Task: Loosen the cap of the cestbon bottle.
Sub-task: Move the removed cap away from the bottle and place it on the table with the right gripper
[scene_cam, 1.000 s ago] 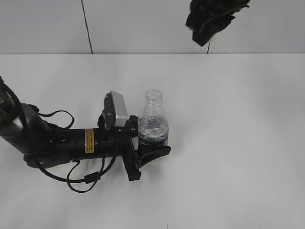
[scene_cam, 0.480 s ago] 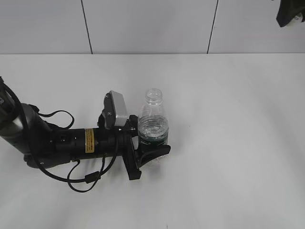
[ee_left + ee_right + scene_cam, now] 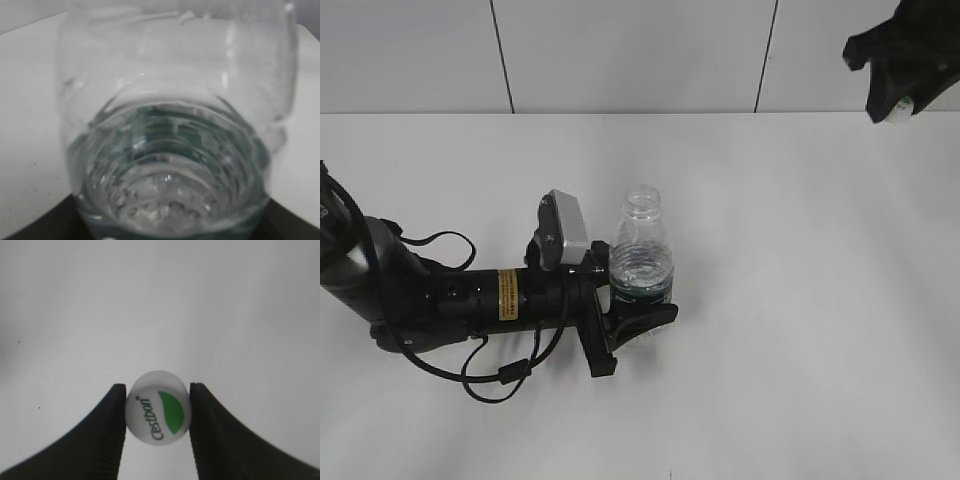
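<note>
A: Right wrist view first: the cap sits pinched between the two black fingers of the right gripper, logo face toward the camera, high above the bare table.

B: So it is off the bottle altogether. In the exterior view the cestbon bottle stands upright near the middle of the table with an open neck, and the left gripper is clamped round its lower body at the green label.

A: And the right gripper is up in the far right corner, well apart from it.

B: The risks, as I judge them: the cap is held only by its rim, so a slight slackening or a jolt would drop it, and it could roll off.

A: The open bottle worries me more. There is water in it; a harder squeeze from the left fingers, or a tilt of that arm, could spill it.

B: The left wrist view shows only the bottle, very close and blurred.
</note>
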Robot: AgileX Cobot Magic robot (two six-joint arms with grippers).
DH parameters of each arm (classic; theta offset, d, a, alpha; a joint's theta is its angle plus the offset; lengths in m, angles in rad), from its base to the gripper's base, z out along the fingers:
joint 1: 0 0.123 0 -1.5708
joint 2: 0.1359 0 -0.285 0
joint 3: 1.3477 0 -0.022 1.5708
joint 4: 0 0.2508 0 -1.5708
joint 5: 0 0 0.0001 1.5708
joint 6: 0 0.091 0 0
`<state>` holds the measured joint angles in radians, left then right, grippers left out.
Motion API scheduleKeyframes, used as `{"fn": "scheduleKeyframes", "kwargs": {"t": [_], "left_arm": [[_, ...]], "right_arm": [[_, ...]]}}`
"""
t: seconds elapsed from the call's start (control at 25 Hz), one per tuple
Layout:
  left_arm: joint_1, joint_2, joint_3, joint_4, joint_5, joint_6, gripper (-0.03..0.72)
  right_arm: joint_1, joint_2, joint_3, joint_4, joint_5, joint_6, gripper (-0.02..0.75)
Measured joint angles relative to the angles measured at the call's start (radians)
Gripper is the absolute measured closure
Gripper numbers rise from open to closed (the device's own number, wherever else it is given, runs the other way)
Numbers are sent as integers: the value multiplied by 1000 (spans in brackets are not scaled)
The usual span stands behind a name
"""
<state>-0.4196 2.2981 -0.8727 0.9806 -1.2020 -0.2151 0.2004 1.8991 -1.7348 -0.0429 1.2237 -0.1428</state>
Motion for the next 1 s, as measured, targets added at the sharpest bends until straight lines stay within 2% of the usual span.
{"fn": "scheduleKeyframes", "kwargs": {"t": [0.28,0.44,1.0], "left_arm": [[-1,0,0,-2,0,0,276],[-1,0,0,-3,0,0,276],[-1,0,0,-6,0,0,276]], "right_arm": [[-17,144,1,103,-12,-42,444],[-22,202,9,116,-47,-46,444],[-22,265,184,116,-342,-52,444]]}}
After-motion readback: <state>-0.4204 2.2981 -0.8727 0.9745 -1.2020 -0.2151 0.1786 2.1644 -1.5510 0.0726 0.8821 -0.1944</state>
